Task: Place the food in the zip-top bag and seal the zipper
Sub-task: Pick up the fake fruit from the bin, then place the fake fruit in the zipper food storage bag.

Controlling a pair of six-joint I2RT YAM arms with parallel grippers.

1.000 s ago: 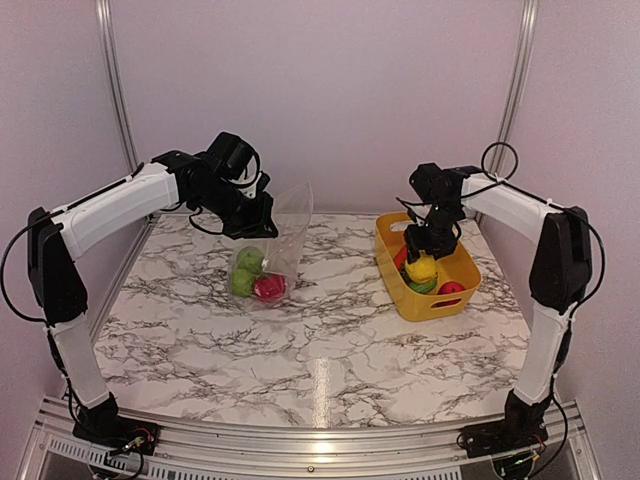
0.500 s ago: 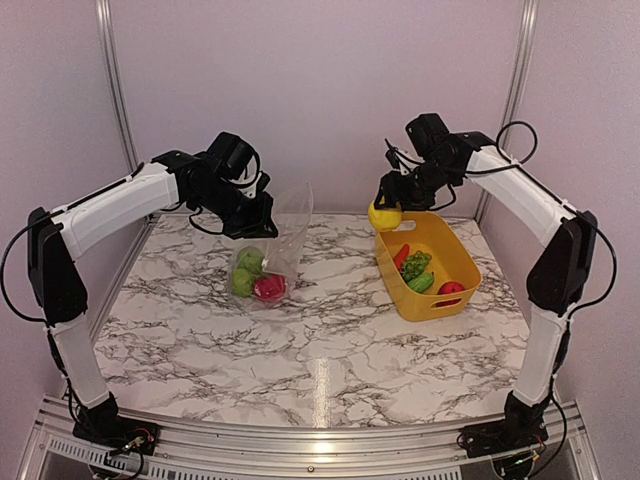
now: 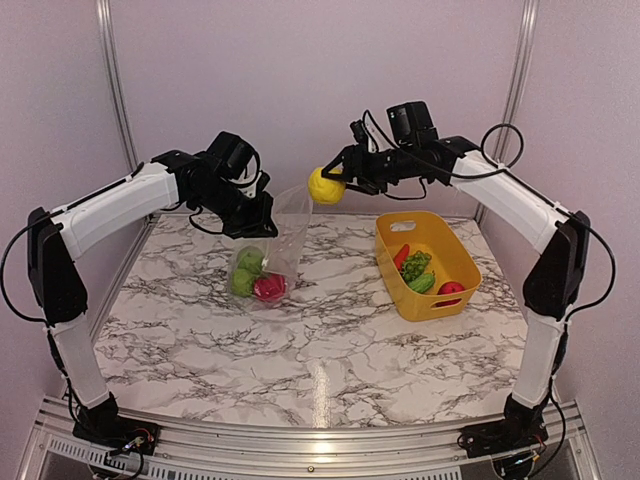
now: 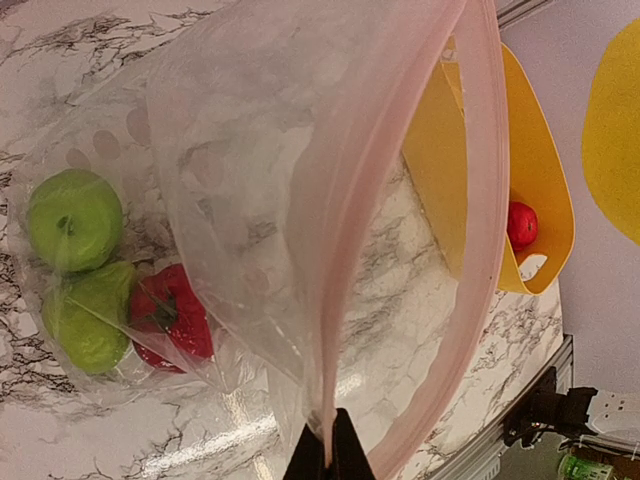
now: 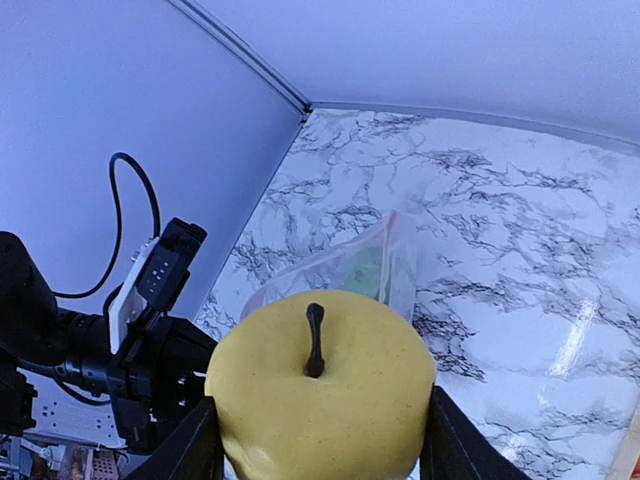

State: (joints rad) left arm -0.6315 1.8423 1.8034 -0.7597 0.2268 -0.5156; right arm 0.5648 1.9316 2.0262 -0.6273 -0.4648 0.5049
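Observation:
My left gripper (image 3: pixel 262 213) is shut on the zipper (image 4: pixel 335 330) strip at the mouth of the clear zip-top bag (image 3: pixel 272 245) and holds it up off the table, mouth open. Inside the bag lie two green fruits (image 4: pixel 72 220) and a red one (image 4: pixel 175 315). My right gripper (image 3: pixel 330 184) is shut on a yellow apple (image 5: pixel 320 395), held high in the air just right of the bag's top edge. More food stays in the yellow basket (image 3: pixel 455 255): a long red piece (image 3: pixel 401 256), green pieces (image 3: pixel 417 268) and a red fruit (image 3: pixel 451 288).
The basket stands on the marble table (image 3: pixel 320 330) at the right. Pale walls and metal frame posts (image 3: pixel 517 90) close the back and sides. The left arm's wrist camera and cable (image 5: pixel 150 275) show in the right wrist view.
My right gripper lifted the yellow apple out of the basket and carried it up and left to beside the bag's mouth. The left arm and bag stayed still.

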